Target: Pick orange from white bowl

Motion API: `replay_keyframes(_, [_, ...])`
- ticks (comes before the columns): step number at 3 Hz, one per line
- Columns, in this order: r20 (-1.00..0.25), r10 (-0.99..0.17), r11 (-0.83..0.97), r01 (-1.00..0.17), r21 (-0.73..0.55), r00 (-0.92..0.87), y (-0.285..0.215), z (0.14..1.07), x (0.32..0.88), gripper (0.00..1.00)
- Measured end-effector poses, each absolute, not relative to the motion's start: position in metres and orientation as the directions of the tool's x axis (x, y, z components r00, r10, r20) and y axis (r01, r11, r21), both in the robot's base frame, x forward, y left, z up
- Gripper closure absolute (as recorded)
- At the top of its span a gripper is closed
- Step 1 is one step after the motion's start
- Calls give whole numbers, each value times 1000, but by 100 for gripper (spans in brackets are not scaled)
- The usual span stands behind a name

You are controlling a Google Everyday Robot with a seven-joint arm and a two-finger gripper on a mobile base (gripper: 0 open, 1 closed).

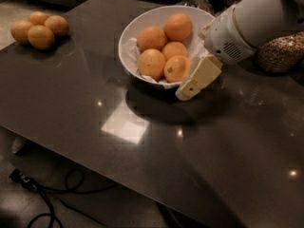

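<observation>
The white bowl (130, 32) with crumpled paper lining stands at the back middle of the dark table and holds several oranges. The orange (176, 68) with a small dark stem dot lies at the bowl's front right. Other oranges lie beside it (152, 63) and behind it (178, 26). My gripper (190, 85) hangs from the white arm (247, 23) at the right. It sits just outside the bowl's front-right rim, next to the dotted orange, pointing down and left. It holds nothing that I can see.
A pile of loose oranges (39, 30) lies on the table's far left corner. A glass jar of grain (282, 52) stands at the right behind my arm. The table's front edge runs diagonally; cables (42, 194) lie on the floor below.
</observation>
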State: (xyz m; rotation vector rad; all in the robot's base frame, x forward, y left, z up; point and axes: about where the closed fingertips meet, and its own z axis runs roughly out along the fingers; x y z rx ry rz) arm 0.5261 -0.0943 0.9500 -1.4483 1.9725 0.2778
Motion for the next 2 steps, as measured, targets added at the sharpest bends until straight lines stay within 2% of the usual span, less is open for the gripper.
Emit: replay_keyframes(2, [-727, -615, 612, -766, -197, -305, -94, 979, 551, 0])
